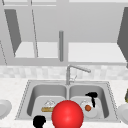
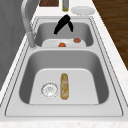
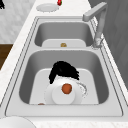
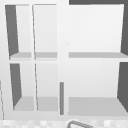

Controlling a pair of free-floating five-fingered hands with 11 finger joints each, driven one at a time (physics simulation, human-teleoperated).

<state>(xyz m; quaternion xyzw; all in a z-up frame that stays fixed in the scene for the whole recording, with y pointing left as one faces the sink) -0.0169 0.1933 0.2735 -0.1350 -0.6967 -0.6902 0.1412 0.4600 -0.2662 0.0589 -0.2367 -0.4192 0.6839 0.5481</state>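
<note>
My right robot hand (image 1: 92, 96) hangs in the right basin (image 1: 101, 91), fingers pointing down just above the plate (image 3: 63, 94), touching nothing that I can see; an orange ball (image 3: 66, 88) sits on that plate, not yet grasped. My left robot hand (image 1: 39, 121) waits off the counter's front; I cannot tell its fingers. The left basin (image 2: 97, 62) holds a bread loaf (image 2: 64, 86) beside the drain (image 2: 49, 89). A red ball (image 1: 67, 114) sits in front

Front camera facing sink (image 1: 25, 100), side cameras along it (opposite ends), upper on cabinet (image 4: 62, 57)
</note>
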